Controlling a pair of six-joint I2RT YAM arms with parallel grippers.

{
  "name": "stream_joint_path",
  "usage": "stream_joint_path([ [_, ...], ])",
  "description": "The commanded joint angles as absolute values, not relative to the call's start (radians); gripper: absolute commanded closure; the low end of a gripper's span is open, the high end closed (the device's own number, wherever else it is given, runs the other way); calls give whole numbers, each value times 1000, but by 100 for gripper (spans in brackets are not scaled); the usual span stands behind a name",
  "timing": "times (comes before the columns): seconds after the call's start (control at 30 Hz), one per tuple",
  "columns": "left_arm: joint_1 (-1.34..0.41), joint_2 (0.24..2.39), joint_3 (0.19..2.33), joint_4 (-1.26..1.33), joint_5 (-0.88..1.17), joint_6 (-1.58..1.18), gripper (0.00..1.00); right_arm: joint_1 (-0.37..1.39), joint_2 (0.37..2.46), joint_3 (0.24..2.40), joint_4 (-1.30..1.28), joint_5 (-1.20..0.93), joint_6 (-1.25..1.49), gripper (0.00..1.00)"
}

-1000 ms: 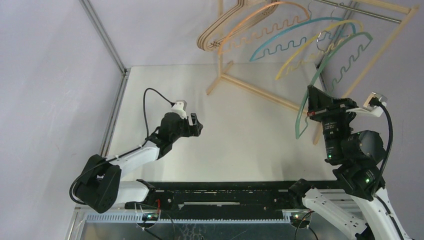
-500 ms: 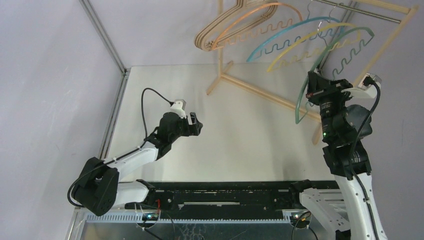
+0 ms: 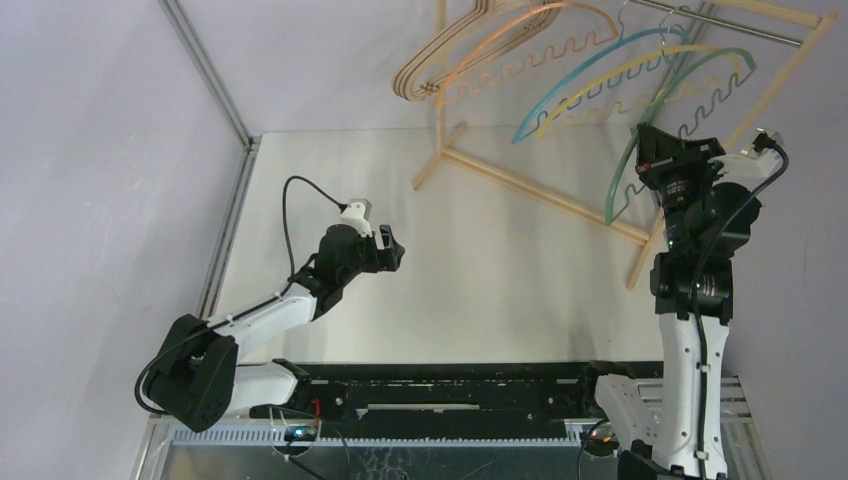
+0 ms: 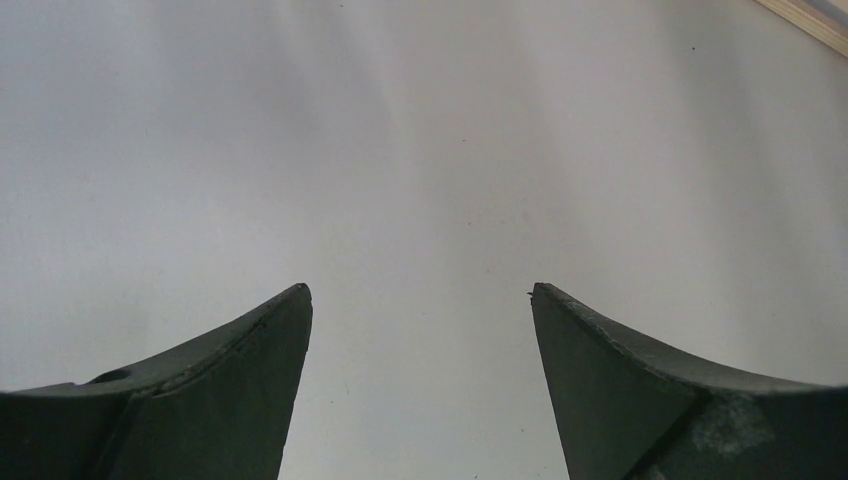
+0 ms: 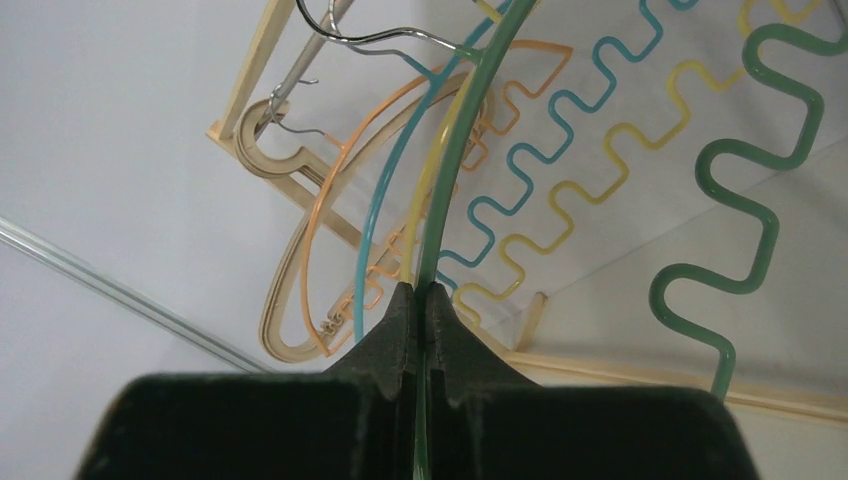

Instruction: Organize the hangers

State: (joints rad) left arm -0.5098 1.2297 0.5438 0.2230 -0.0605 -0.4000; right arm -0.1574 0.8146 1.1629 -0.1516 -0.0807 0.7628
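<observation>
Pinching a thin arch right at the fingertips is what worries me here. Your right claw (image 5: 418, 290) has its jaws pressed together on the upper arm of the green hanger (image 5: 770, 245), and only a sliver of it is actually gripped. The hanger is up just under the rod (image 3: 740, 25), tilted, with its wavy bar hanging out below. I can't tell from either view whether the hook is over the rod yet. Let go before it's seated and I reckon it drops straight to the table. With that narrow a grip it could also pivot in the jaws while you steer, leaving the hook pointing the wrong way.

Next out, the yellow hanger (image 5: 688, 95) and blue hanger (image 5: 358, 295) sit just beside the green one, arches almost touching in the wrist view. Those wavy bars look like they'd snag each other easily. Shoving sideways along the rod could tangle them or drag a neighbour off. The orange hanger (image 5: 306, 240) and wooden hangers (image 5: 272, 335) are further along the rod, probably out of harm's way.

Your right arm also stands close to the rack (image 3: 540, 190) leg below the rod's right end, and a bump there could shake everything.

Your left claw (image 4: 420, 290) is spread wide, holding nothing, over bare table (image 4: 420, 120) well away from the rod. No trouble there.
</observation>
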Motion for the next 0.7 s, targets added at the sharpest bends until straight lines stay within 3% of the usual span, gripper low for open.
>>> stream_joint_path([
  [0.0,-506,1222,541,240,-79,-385,14,-206,853,1171,-15,-186,814,100],
  [0.3,-505,1231,546,234,-92,-379,15,-328,900,1172,38,-292,872,100],
  [0.67,-505,1267,559,242,-82,-384,15,-347,831,1151,18,-337,864,100],
])
